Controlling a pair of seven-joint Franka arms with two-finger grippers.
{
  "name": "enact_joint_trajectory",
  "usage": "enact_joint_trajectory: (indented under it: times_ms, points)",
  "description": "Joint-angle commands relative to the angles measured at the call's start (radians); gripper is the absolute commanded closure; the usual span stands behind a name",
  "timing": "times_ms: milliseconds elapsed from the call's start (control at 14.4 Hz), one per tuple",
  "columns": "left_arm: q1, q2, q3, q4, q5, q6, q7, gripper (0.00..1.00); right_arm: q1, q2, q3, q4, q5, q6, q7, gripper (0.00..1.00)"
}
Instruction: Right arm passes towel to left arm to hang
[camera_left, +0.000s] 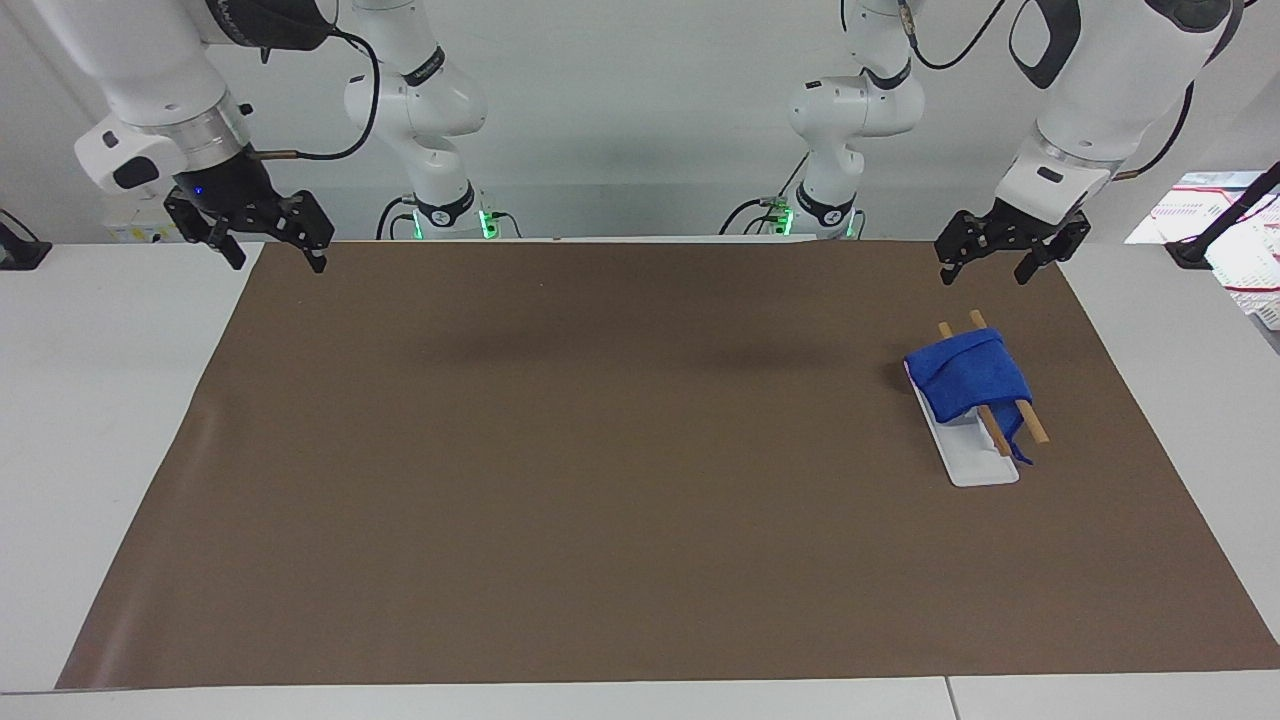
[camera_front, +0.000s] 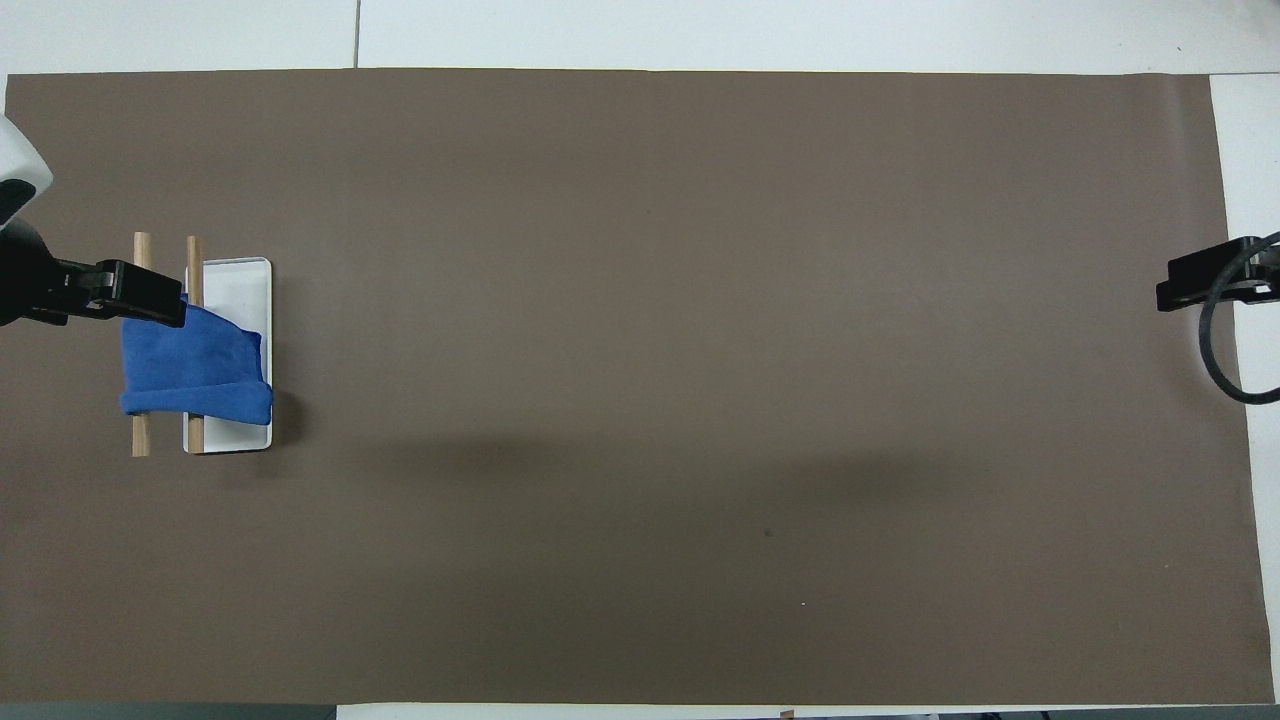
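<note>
Toward the left arm's end of the brown mat, the small royal-blue cloth towel (camera_left: 967, 378) lies bunched over two wooden rails (camera_left: 1029, 420) above a white base (camera_left: 975, 466), so it might slip off if disturbed, while the left gripper (camera_left: 983, 265) and the right gripper (camera_left: 269, 252), both raised, open and empty, hold nothing.

The white bench (camera_left: 110, 400) carries a large brown mat (camera_left: 600, 480) that covers most of its top — bare white strips show at both ends and along the edge farthest from the robots. On the mat, toward the left arm's end, stands a small white rack base (camera_left: 975, 462) with two wooden rods (camera_left: 1032, 425) above it — a blue towel (camera_left: 968, 378) is draped over those rods.
</note>
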Motion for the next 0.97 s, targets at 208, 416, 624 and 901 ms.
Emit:
enact_joint_trajectory:
  times_ms: [208, 416, 624, 901]
  points:
    - [-0.004, -0.022, 0.012, -0.028, 0.005, 0.006, 0.004, 0.0, 0.001, -0.005, 0.013, 0.005, 0.016, -0.011, 0.031, 0.0]
    - [-0.004, -0.022, 0.012, -0.027, 0.005, 0.011, 0.004, 0.0, 0.003, -0.008, 0.016, 0.001, 0.015, -0.012, 0.044, 0.0]
    - [-0.007, -0.02, 0.012, -0.027, 0.005, 0.009, -0.002, 0.0, 0.003, -0.008, 0.016, -0.001, 0.016, -0.009, 0.042, 0.0]
    - [-0.013, -0.02, 0.012, -0.022, 0.005, 0.017, -0.002, 0.0, 0.004, -0.008, 0.016, -0.003, 0.016, -0.009, 0.042, 0.0]
